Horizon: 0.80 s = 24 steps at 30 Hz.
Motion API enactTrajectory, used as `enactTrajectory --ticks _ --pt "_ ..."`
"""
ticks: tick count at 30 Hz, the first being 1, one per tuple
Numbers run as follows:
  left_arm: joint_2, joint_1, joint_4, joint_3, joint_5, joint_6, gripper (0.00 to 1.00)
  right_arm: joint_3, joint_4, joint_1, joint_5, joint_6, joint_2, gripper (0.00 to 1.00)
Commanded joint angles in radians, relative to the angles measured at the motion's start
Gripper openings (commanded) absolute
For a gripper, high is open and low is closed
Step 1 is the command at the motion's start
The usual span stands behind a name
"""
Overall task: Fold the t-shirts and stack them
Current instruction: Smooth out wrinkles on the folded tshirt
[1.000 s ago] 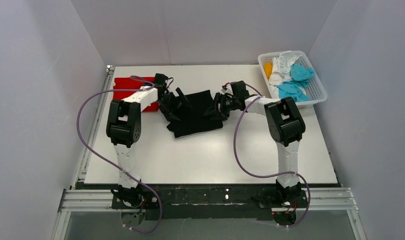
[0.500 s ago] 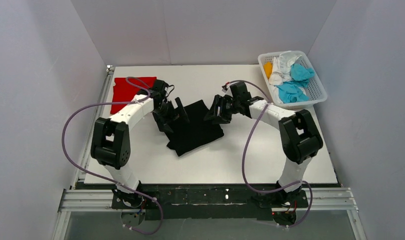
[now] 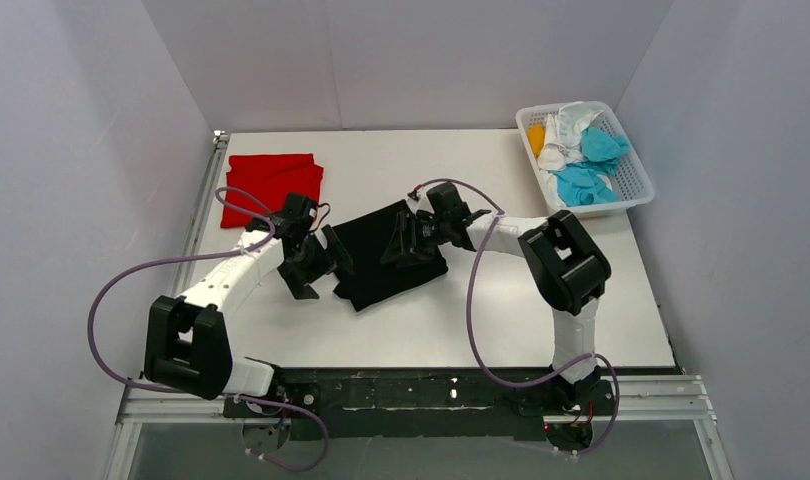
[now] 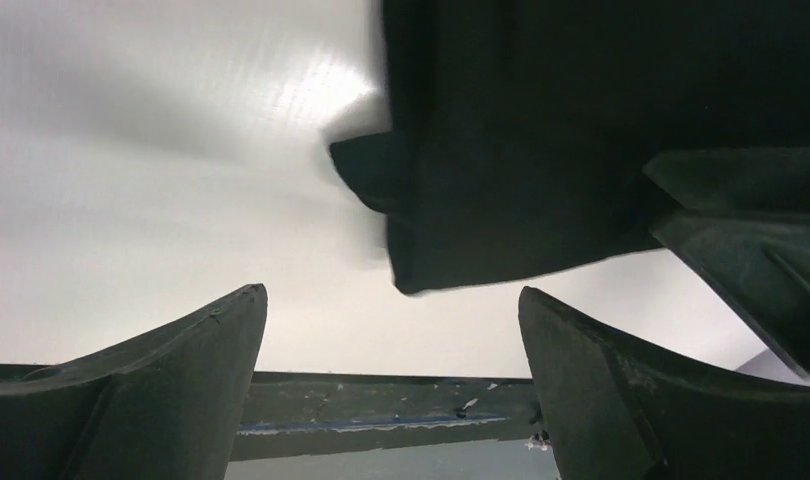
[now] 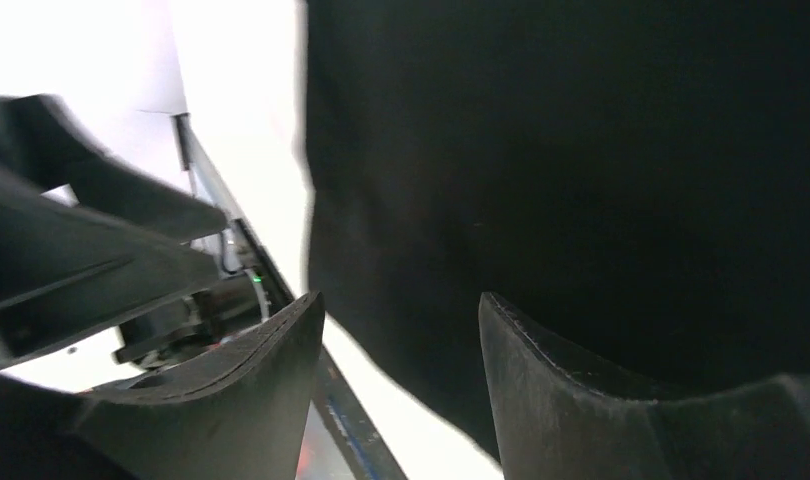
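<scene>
Fingers (image 4: 161, 400) of the left gripper (image 3: 319, 266) are spread wide with nothing between them. They hang just off the near-left corner of the black shirt (image 3: 381, 270), and its wrist view shows bare table (image 3: 431, 320) under the gap with the cloth edge a little ahead. A second ago this gripper was up against the shirt's left side, with its arm lying across the red shirt (image 3: 271, 180). It has since drawn back toward the near-left, so the red shirt shows whole, folded flat at the far-left of the table.

The right gripper (image 3: 399, 240) has slid leftward and now sits low over the far-right part of the black shirt. Its fingers are partly apart and clamp nothing; whether the tips press on the cloth I cannot tell.

The black shirt itself was already compact and has only turned and shifted a little nearer, now a tilted rectangle at mid-table, between the two grippers. That suggests the folding of this one is about finished, and carrying it onto the red shirt is likely what remains. More shirts wait in the white basket (image 3: 636, 185) at the far-right.
</scene>
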Motion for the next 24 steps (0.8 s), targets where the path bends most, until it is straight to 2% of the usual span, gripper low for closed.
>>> enactTrajectory --ticks 1,6,11,18,24 --pt "0.016 0.022 -0.008 -0.085 0.009 -0.065 0.98 -0.051 0.12 -0.015 -0.028 -0.008 0.107 0.66" --pt "0.078 0.027 0.028 -0.099 0.015 -0.073 0.98 -0.145 0.2 -0.015 -0.002 -0.011 0.171 0.66" --pt "0.152 0.026 0.083 -0.108 0.022 -0.089 0.98 -0.212 0.292 -0.017 -0.012 0.021 0.138 0.66" --pt "0.233 0.027 0.341 -0.171 -0.007 -0.177 0.98 -0.1 0.182 -0.017 0.009 -0.004 -0.028 0.67" --pt "0.289 0.025 0.494 -0.181 -0.019 -0.176 0.98 -0.009 0.049 -0.017 0.026 -0.051 -0.134 0.68"
